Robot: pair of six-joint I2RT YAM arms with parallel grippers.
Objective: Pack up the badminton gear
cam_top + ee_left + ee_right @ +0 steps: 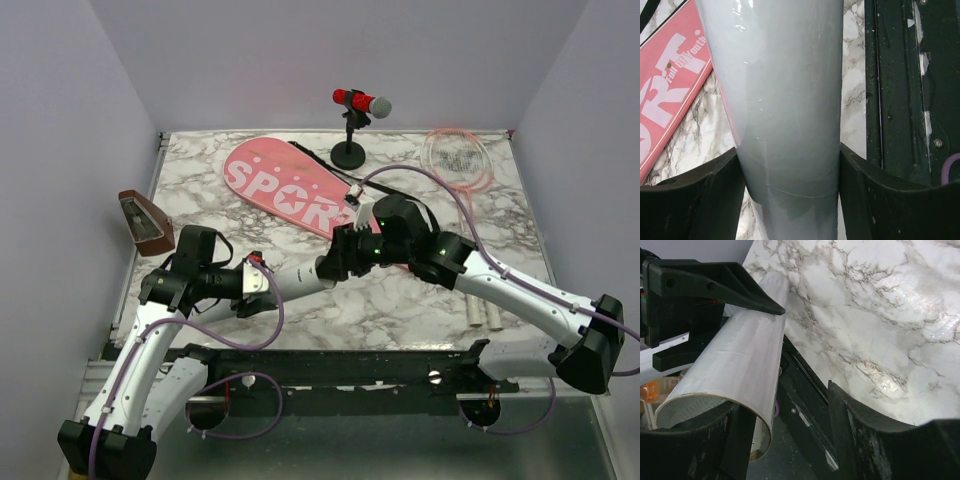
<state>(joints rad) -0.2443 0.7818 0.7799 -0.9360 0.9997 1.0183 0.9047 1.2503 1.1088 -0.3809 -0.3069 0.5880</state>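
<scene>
We see the white tube (pixel 297 283) held up just in front of the pink bag (pixel 280 185). The left gripper (pixel 790 150) has its jaws clamped on the tube's round sides. The right gripper (pixel 785 400) is at the tube's open end, jaws apart. We think the tube is light, stiff and smooth like cardboard, a bit slippery, so grip around its middle

glossy white tube (pixel 790 100), polished marble-look table (pixel 865 315), matt pink bag (pixel 262 158)

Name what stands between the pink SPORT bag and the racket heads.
The red microphone, standing between the bag and the rackets; the top view shows it.
</scene>
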